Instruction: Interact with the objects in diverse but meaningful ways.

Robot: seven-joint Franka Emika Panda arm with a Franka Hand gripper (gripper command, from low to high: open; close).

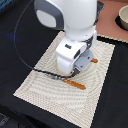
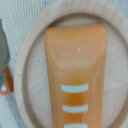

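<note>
One ridged orange block [image 2: 76, 70] lies lengthwise across the wooden plate [image 2: 30, 75].

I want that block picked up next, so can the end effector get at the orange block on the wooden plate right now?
Probably yes. The orange block lies uncovered on the wooden plate, directly beneath the wrist camera, so the end effector seems free to descend.

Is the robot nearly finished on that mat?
Nothing visibly done: the orange ridged block lies on the round wooden plate. In hand: the gripper hangs low directly over it; its jaws are hidden. Left: grasping or moving the block.
</note>
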